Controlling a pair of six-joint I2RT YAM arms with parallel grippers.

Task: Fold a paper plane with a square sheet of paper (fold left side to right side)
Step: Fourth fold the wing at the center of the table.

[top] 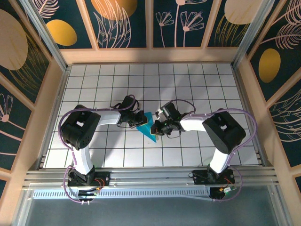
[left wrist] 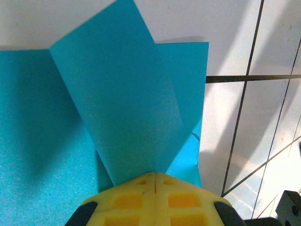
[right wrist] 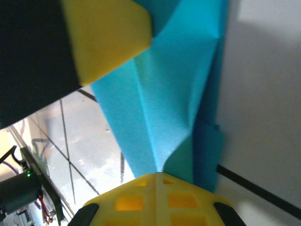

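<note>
The square sheet of paper [top: 150,130] is bright cyan. It lies folded into a pointed triangular shape in the middle of the table, between both grippers. My left gripper [top: 142,120] is shut on it from the left. In the left wrist view the yellow fingertips [left wrist: 141,186] meet on a raised flap of paper [left wrist: 122,103] that stands above the flat layers. My right gripper [top: 158,127] is shut on the paper from the right. Its own view shows the gripper [right wrist: 156,175] pinching a creased, lifted ridge of paper [right wrist: 164,103]. A yellow finger of the left gripper [right wrist: 108,37] sits close above it.
The white grid-tile table [top: 197,84] stretches out on all sides of the paper. Wooden walls with painted panels [top: 124,23] close off the back and sides. An aluminium rail [top: 150,177] carrying both arm bases runs along the near edge.
</note>
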